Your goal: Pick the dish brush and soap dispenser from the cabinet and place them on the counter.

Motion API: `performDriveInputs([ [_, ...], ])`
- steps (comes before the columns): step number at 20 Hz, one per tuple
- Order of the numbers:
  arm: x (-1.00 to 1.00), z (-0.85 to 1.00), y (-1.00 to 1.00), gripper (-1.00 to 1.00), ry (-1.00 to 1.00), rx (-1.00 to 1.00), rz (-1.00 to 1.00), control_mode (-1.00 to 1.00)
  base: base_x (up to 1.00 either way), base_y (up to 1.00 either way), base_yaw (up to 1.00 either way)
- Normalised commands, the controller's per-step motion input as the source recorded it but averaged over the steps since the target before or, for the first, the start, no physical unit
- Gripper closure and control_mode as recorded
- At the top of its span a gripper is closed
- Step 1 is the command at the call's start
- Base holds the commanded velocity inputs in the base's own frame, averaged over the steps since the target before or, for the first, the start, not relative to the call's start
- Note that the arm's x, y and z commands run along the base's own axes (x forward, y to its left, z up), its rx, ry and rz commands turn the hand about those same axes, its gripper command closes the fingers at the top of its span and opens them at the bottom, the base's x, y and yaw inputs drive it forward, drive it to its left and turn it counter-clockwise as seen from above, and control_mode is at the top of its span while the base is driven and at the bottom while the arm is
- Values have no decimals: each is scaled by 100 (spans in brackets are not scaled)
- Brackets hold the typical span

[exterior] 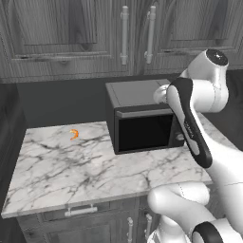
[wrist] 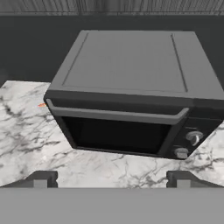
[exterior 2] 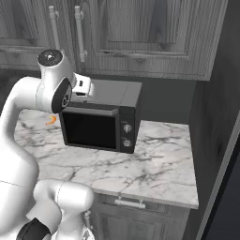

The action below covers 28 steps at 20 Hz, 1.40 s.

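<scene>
We see the tool (wrist: 112, 179) at the bottom of the hand view, its two dark tips standing wide apart with nothing between them, looking down on a dark microwave (wrist: 131, 92) that sits on the white marble desk (exterior: 61, 166). The cabinet (exterior: 57, 33) spans the top of the left base view, dark grey wood-grain with panelled doors and long silver bar handles (exterior: 124, 35), both doors shut. The dish brush and the soap dispenser are not to be seen; we judge them to lie behind those doors, so neither has yet been fetched. A small orange curled item (exterior: 74, 135) rests on the desk at centre left, well apart from the microwave. By our reckoning the brush will be light and stiff, best pinched mid-handle; the dispenser, light but smooth and liable to tip, is best gripped around its body below the pump. The door must be opened first.
</scene>
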Motion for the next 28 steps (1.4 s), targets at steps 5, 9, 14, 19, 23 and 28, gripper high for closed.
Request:
performDriveInputs([
  [5,-10,28,0,-100,-17,0,1,-100,0,0,0],
  [9,-10,25,0,-100,-18,0,0,-100,0,0,0],
  [14,-6,25,0,-100,-19,0,0,-100,0,0,0],
  [19,-4,21,0,-100,-20,0,0,-100,0,0,0],
  [23,-3,13,1,-100,-22,0,0,-100,0,0,0],
  [28,-2,10,3,-100,-22,0,0,-100,0,0,0],
])
